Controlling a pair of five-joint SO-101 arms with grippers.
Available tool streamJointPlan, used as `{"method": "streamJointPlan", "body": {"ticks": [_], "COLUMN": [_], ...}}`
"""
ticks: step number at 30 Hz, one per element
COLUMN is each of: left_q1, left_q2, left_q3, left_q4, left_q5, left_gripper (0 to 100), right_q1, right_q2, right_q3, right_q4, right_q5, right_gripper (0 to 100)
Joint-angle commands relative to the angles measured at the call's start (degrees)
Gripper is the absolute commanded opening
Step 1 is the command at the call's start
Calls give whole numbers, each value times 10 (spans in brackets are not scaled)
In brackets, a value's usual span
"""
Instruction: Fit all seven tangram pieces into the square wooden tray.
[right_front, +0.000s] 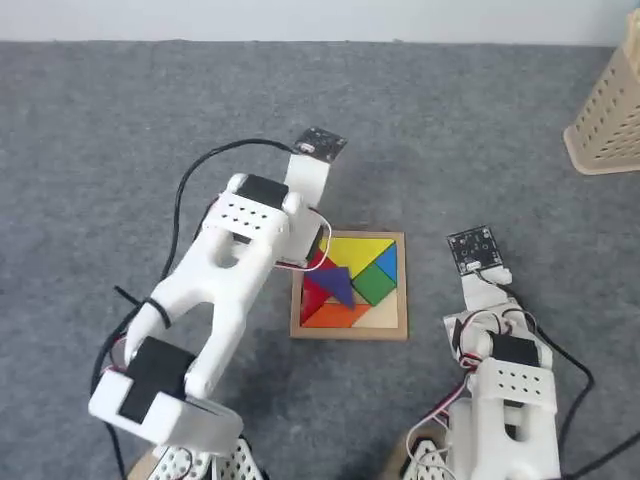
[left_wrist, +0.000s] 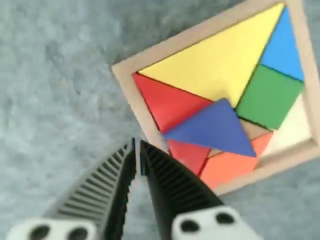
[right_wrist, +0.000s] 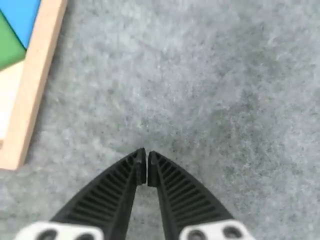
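The main hazard sits just ahead of the left fingers (left_wrist: 165, 175). The dark blue triangle (left_wrist: 212, 125) lies crooked on top of its neighbours rather than down in the tray (left_wrist: 136, 100). As I judge it, a push from closed tips could slide it farther over the red triangle (left_wrist: 170, 102). It could also tip the orange piece (left_wrist: 230, 165) up instead of seating anything. A shove on the rim would likely drag the whole tray across the grey bench (right_wrist: 225, 90), since nothing pins it.

The left fingers are pressed almost together, with only a sliver between the tips, and they grip nothing. They hang just outside the tray's nearest rim; whether they touch it I cannot tell. Past that rim comes the red triangle, then the blue one riding over it. Farther out lie the yellow triangle (left_wrist: 220, 60), the green square (left_wrist: 270, 95) and the light blue piece (left_wrist: 285, 45). Also farther out is a cream triangle; the tan tray floor showing under the blue triangle is probably the gap it belongs in.

The right fingers (right_wrist: 175, 190) are closed tip to tip and empty above the bench. The tray's corner lies off to one side, apart from them.
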Motion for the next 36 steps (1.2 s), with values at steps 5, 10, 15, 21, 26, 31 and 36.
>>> {"method": "streamJointPlan", "body": {"ticks": [5, 10, 15, 21, 26, 31, 36], "left_q1": [8, 11, 4, 4, 15, 16, 18], "left_q2": [3, 4, 4, 4, 4, 4, 4], "left_q3": [-2, -2, 12, 29, 28, 30, 28], "left_q4": [-3, -3, 7, 9, -18, -51, -73], "left_q5": [84, 86, 84, 86, 138, 178, 200], "left_gripper": [13, 13, 13, 103, 170, 170, 170], "right_q1": [7, 7, 7, 7, 7, 7, 7], "right_q2": [-15, -15, -20, -21, -21, -21, -21], "right_q3": [-4, -4, 3, 4, 4, 4, 4], "right_q4": [-6, -7, -10, -10, -10, -10, -11], "right_q5": [5, 4, 4, 4, 5, 8, 8], "right_gripper": [9, 9, 9, 9, 9, 9, 9]}}
